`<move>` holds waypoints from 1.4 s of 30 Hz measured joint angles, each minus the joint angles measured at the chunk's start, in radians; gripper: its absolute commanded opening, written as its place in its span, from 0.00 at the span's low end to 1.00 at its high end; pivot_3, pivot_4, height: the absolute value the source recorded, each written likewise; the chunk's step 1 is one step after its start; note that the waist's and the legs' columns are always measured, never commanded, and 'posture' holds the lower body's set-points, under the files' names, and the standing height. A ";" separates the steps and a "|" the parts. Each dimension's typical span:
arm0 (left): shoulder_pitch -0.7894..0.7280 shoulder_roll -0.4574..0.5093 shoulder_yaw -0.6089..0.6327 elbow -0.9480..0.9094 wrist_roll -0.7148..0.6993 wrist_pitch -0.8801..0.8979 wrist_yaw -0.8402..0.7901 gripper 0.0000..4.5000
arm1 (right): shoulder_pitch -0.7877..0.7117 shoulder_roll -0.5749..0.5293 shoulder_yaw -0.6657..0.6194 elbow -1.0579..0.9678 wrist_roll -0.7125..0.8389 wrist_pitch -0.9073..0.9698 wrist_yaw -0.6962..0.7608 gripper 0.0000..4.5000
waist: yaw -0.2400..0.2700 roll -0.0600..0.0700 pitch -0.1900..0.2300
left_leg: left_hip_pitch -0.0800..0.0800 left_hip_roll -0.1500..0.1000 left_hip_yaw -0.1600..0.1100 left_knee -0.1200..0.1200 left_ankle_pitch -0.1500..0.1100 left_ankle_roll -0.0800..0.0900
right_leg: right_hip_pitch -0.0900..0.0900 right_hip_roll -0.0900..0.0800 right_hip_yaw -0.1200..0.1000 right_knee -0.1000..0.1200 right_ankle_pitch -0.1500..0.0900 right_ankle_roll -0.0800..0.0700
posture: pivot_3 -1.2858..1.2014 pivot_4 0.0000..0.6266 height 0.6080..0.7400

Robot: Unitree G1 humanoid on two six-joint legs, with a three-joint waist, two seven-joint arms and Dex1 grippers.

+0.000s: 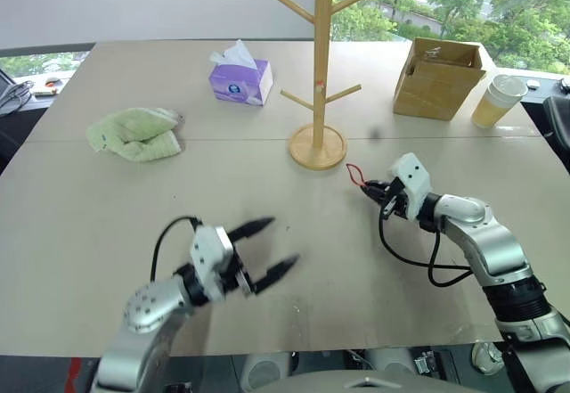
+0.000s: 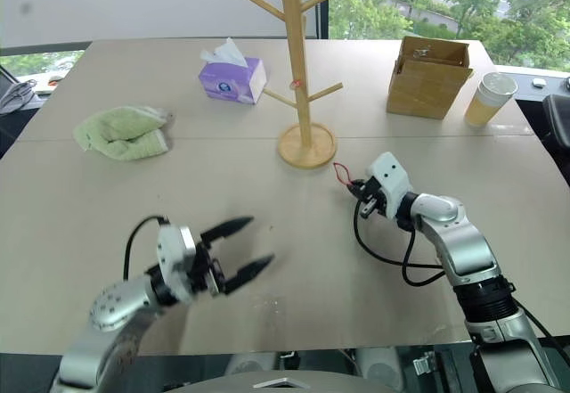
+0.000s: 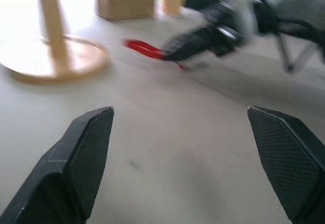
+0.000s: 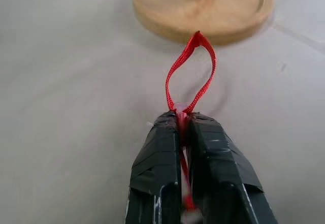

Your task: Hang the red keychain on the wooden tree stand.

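Observation:
The red keychain (image 4: 192, 74) sticks out as a red cord loop from between the fingertips of my right gripper (image 4: 184, 120), which is shut on it just above the table. Its key is hidden between the fingers. The loop (image 1: 354, 176) points toward the round base of the wooden tree stand (image 1: 320, 72), which stands upright at the table's middle, a short way beyond the loop. My left gripper (image 1: 270, 249) hovers open over the near left part of the table, with nothing between its fingers (image 3: 84, 150). The left wrist view also catches the keychain (image 3: 143, 49).
A purple tissue box (image 1: 240, 79) and a crumpled green cloth (image 1: 136, 134) lie to the left of the stand. A cardboard box (image 1: 437, 77) and a paper cup (image 1: 498, 101) stand at the far right. A black cable (image 1: 419, 255) loops from my right arm.

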 measured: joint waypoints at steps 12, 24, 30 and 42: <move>-0.385 0.118 0.090 -0.105 -0.354 0.432 0.183 0.98 | -0.289 -0.009 -0.042 -0.124 -0.008 -0.138 0.010 0.03 | -0.022 -0.002 0.002 | 0.001 0.000 0.000 0.000 0.003 -0.005 | 0.001 0.000 0.001 0.000 0.000 0.000 | 0.52 0.24 1.00; -0.497 0.151 0.115 -0.122 -0.499 0.594 0.287 0.98 | -0.345 0.007 -0.003 -0.140 -0.067 -0.140 -0.005 0.03 | -0.025 -0.002 0.002 | 0.001 -0.001 0.001 0.000 0.003 -0.006 | 0.001 0.000 0.001 0.000 0.000 0.000 | 0.52 0.24 1.00; -0.500 0.164 0.121 -0.122 -0.503 0.608 0.287 0.98 | -0.345 0.029 0.035 -0.129 -0.096 -0.135 -0.006 0.03 | -0.025 -0.002 0.002 | 0.001 -0.001 0.001 0.000 0.003 -0.006 | 0.001 0.000 0.001 0.000 0.000 0.000 | 0.52 0.24 1.00; -0.493 0.170 0.121 -0.122 -0.444 0.601 0.286 0.98 | -0.345 0.076 0.079 -0.047 -0.134 -0.135 -0.006 0.03 | -0.025 -0.002 0.002 | 0.001 -0.001 0.002 0.000 0.003 -0.006 | 0.001 0.000 0.001 0.000 0.000 0.000 | 0.52 0.24 1.00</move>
